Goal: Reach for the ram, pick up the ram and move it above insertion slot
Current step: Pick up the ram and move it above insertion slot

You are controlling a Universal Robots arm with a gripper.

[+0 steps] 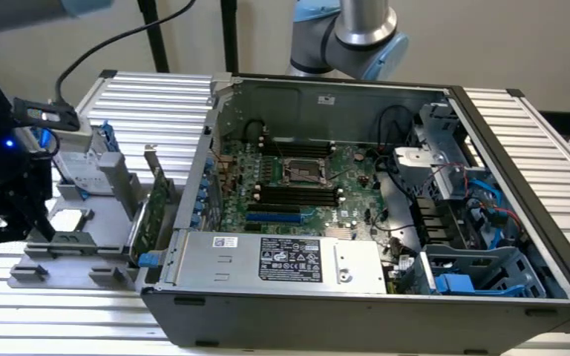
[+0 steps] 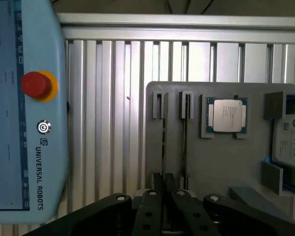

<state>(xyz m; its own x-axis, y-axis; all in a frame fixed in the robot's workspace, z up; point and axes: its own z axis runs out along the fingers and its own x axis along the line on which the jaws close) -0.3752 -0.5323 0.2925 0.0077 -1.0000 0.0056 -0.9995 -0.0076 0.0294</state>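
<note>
- The gripper [image 2: 163, 191] has clamped on to the ram.
- The ram is held on edge, lifted out of its slot near the gray tray's [image 2: 221, 167] edge.
- A processor chip [image 2: 226, 116] lies flat farther in.

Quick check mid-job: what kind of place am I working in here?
Likely a robotics lab bench for PC assembly: an open PC case, a Universal Robots pendant, and a CPU on a grey fixture.
</note>
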